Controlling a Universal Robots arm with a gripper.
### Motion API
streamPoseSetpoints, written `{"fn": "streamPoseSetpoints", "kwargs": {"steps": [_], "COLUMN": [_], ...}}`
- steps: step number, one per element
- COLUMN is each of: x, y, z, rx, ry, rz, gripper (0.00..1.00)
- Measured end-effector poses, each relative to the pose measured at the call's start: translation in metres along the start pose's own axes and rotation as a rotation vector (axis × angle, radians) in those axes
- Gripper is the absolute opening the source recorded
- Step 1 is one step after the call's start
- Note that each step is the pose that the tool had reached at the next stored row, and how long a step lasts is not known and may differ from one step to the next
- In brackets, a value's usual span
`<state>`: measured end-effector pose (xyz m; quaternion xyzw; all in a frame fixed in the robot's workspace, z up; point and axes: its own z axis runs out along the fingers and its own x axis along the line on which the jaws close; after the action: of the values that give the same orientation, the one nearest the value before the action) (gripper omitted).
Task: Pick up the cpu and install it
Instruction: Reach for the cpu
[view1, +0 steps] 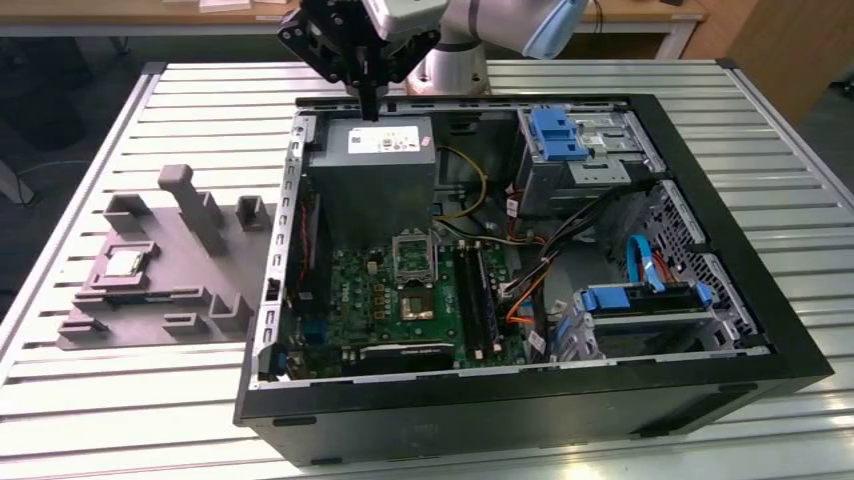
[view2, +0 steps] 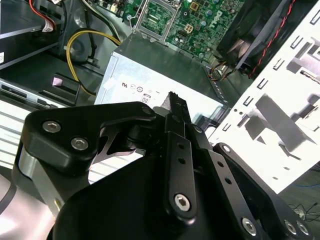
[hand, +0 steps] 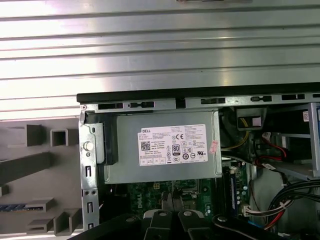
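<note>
cpu sat in a recess of the grey fixture tray on the slatted table, just off the black computer case on the exterior view's left. Nothing touched it. Gripper was well apart from it, hanging over the case's far edge just above the power supply. Jaws were pressed together with nothing between them; the second wrist view showed the fingers closed up. Socket frame sat on the motherboard inside the case.
</note>
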<state>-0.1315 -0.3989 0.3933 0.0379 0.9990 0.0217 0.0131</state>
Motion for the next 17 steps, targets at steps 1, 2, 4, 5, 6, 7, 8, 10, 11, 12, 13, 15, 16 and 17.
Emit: {"fn": "streamPoseSetpoints", "kwargs": {"steps": [1, 2, 4, 5, 6, 7, 8, 10, 11, 12, 13, 15, 16, 17], "x": [0.0002, 0.0011, 0.0023, 0.0024, 0.0026, 0.0029, 0.0031, 0.0034, 0.0036, 0.0039, 0.0042, 0.0048, 0.0051, 0.0054], "y": [0.0000, -0.0001, -0.0002, -0.0002, -0.0002, -0.0002, -0.0003, -0.0003, -0.0003, -0.0003, -0.0004, -0.0004, -0.0004, -0.0005], "z": [0.0000, 0.0004, 0.0007, 0.0007, 0.0007, 0.0008, 0.0008, 0.0008, 0.0008, 0.0009, 0.0009, 0.0009, 0.0009, 0.0010], "rx": [0.0000, 0.0001, 0.0000, 0.0000, 0.0000, -0.0001, 0.0000, 0.0001, 0.0000, 0.0000, 0.0000, 0.0000, 0.0001, 0.0000], "ry": [0.0000, 0.0000, 0.0000, 0.0000, 0.0000, 0.0000, 0.0000, 0.0001, 0.0000, 0.0000, 0.0000, 0.0000, 0.0000, 0.0000], "rz": [0.000, 0.000, 0.000, 0.000, 0.000, 0.000, 0.000, 0.000, 0.000, 0.000, 0.000, 0.000, 0.000, 0.000], "gripper": [0.11, 0.11, 0.11, 0.11, 0.11, 0.11, 0.11, 0.11, 0.11, 0.11, 0.11, 0.11, 0.11, 0.11]}}
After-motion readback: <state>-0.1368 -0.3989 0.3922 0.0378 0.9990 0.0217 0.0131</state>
